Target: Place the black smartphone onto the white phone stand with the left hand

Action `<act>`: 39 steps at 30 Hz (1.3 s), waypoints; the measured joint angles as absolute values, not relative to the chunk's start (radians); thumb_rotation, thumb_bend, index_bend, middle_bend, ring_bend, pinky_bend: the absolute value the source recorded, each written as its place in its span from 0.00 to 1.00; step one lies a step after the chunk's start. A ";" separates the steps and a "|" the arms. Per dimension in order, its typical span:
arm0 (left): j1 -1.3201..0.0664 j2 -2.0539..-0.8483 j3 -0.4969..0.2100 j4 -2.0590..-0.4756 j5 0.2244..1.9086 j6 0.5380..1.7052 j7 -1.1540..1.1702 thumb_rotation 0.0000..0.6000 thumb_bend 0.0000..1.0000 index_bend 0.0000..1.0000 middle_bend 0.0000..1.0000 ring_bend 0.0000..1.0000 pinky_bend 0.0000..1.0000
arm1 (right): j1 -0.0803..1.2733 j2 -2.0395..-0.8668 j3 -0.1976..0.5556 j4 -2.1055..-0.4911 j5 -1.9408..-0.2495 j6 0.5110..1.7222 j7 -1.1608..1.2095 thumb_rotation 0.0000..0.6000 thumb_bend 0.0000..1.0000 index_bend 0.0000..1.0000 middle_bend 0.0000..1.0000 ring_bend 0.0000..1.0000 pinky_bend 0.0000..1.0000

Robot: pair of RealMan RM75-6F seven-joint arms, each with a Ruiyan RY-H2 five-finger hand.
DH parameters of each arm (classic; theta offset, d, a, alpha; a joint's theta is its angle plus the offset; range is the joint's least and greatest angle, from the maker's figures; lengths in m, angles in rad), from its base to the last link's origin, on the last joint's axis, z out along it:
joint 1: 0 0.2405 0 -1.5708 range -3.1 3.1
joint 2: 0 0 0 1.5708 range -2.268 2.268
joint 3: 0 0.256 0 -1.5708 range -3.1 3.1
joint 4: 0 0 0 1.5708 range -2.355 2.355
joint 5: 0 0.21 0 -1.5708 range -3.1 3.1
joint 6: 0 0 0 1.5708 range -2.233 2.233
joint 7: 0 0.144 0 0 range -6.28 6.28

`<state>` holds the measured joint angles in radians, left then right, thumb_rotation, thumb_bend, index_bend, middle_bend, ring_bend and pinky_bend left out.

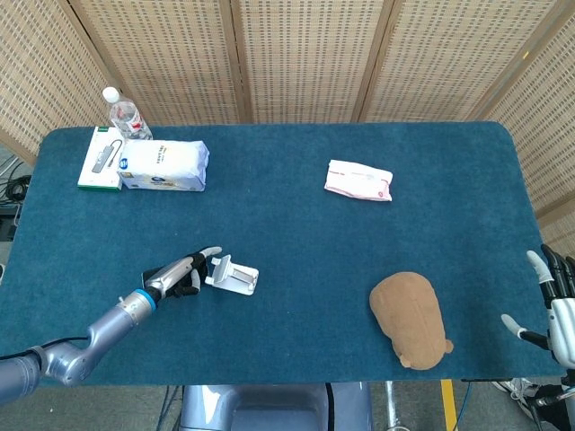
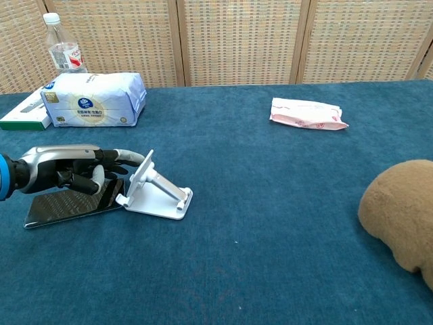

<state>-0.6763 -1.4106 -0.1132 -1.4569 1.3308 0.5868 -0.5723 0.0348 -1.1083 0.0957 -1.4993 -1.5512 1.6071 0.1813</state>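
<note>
The black smartphone (image 2: 64, 204) lies low on the blue cloth at the left, its right end under my left hand (image 2: 76, 172). That hand presses on the phone's end, thumb down on it, while its fingertips (image 2: 139, 159) reach the back plate of the white phone stand (image 2: 157, 189). In the head view the left hand (image 1: 182, 270) covers most of the phone and sits just left of the stand (image 1: 233, 275). My right hand (image 1: 552, 303) hangs off the table's right front corner, fingers apart and holding nothing.
A tissue pack (image 1: 164, 165), a green-and-white box (image 1: 99, 158) and a water bottle (image 1: 119, 113) stand at the back left. A pink-and-white packet (image 1: 358, 180) lies at the back middle. A brown plush lump (image 1: 411, 319) sits front right.
</note>
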 measured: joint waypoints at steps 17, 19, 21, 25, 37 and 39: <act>-0.643 -1.387 -0.069 -1.515 1.426 0.690 -0.651 1.00 0.94 0.00 0.00 0.00 0.00 | 0.033 -1.107 0.096 -1.497 -1.550 1.610 0.189 1.00 0.10 0.00 0.00 0.00 0.00; -0.635 -1.385 -0.068 -1.516 1.438 0.719 -0.656 1.00 0.77 0.00 0.00 0.00 0.00 | 0.034 -1.106 0.096 -1.498 -1.551 1.609 0.189 1.00 0.10 0.00 0.00 0.00 0.00; -0.623 -1.380 -0.067 -1.516 1.452 0.759 -0.659 1.00 0.44 0.00 0.00 0.00 0.00 | 0.033 -1.106 0.096 -1.498 -1.551 1.611 0.189 1.00 0.10 0.00 0.00 0.00 0.00; -0.601 -1.360 -0.065 -1.512 1.463 0.827 -0.629 1.00 0.04 0.00 0.00 0.00 0.00 | 0.032 -1.105 0.096 -1.499 -1.550 1.612 0.193 1.00 0.10 0.00 0.00 0.00 0.00; -0.570 -1.337 -0.063 -1.577 1.251 0.920 0.065 1.00 0.08 0.02 0.06 0.00 0.00 | 0.031 -1.103 0.093 -1.502 -1.557 1.615 0.199 1.00 0.10 0.00 0.00 0.00 0.00; -0.566 -1.344 -0.062 -1.602 1.176 0.945 0.209 1.00 0.14 0.03 0.08 0.01 0.01 | 0.031 -1.102 0.094 -1.501 -1.555 1.615 0.203 1.00 0.10 0.00 0.00 0.00 0.00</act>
<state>-0.5661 -1.3443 -0.0617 -1.6015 1.1760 0.9451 0.2093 0.0306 -1.1016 0.0938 -1.5006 -1.5551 1.6153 0.2035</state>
